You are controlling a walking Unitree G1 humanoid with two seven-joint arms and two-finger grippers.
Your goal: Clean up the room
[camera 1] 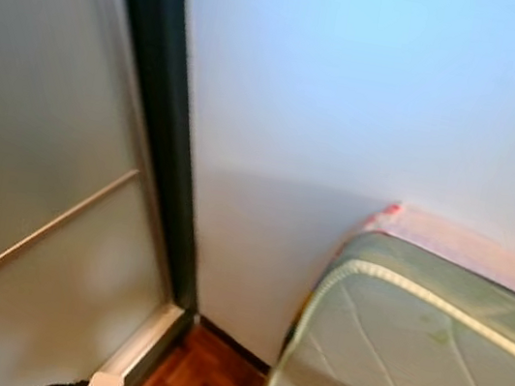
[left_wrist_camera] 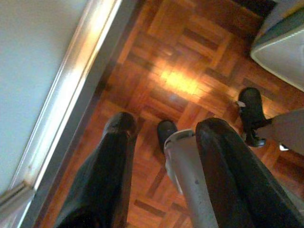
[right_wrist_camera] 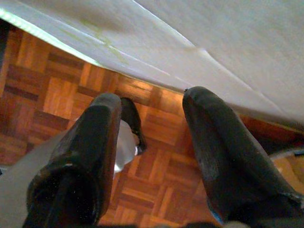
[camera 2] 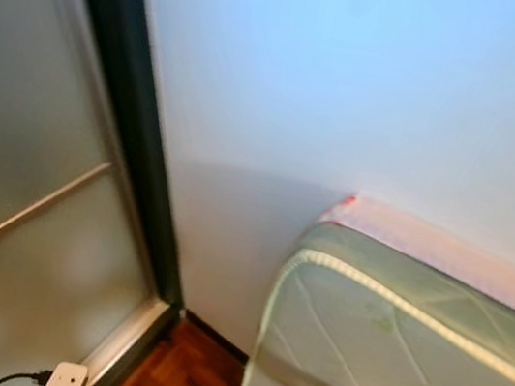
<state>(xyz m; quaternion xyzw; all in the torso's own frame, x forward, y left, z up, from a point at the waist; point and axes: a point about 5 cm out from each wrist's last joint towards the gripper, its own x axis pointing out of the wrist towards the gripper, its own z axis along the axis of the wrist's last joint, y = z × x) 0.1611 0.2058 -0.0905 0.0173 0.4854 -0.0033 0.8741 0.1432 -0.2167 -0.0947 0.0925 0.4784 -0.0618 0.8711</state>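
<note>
Overhead, pale-green quilted mattress (camera 1: 408, 354) leans upright.

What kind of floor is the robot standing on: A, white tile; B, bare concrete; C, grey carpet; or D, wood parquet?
D: the floor under the left claw is reddish-brown wood blocks laid in a parquet pattern, and the same pattern shows beside the mattress under the right claw.
</note>
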